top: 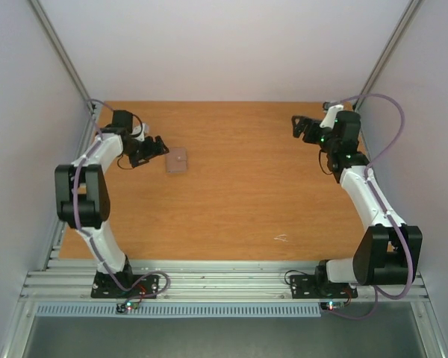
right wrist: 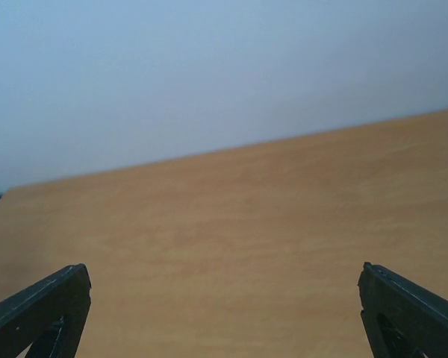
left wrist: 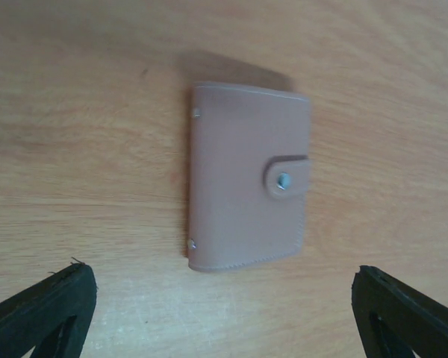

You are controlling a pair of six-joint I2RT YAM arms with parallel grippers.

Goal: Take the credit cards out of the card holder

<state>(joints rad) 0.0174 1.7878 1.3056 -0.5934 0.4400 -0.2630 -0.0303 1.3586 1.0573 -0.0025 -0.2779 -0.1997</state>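
The card holder [top: 177, 160] lies shut and flat on the wooden table at the back left. In the left wrist view it [left wrist: 243, 186] is taupe pinkish-brown, with a snap tab closed over its right edge. The credit cards are hidden inside it. My left gripper [top: 158, 146] is open and empty just left of the holder, not touching it; its fingers [left wrist: 45, 309] stand wide apart with the holder ahead of them. My right gripper [top: 300, 125] is open and empty at the back right, far from the holder; its fingertips [right wrist: 411, 313] frame bare table.
The wooden table [top: 254, 201] is boxed in by pale walls at the back and both sides. A metal rail [top: 224, 287] with the arm bases runs along the near edge. A small white scratch mark [top: 281, 238] shows near the front.
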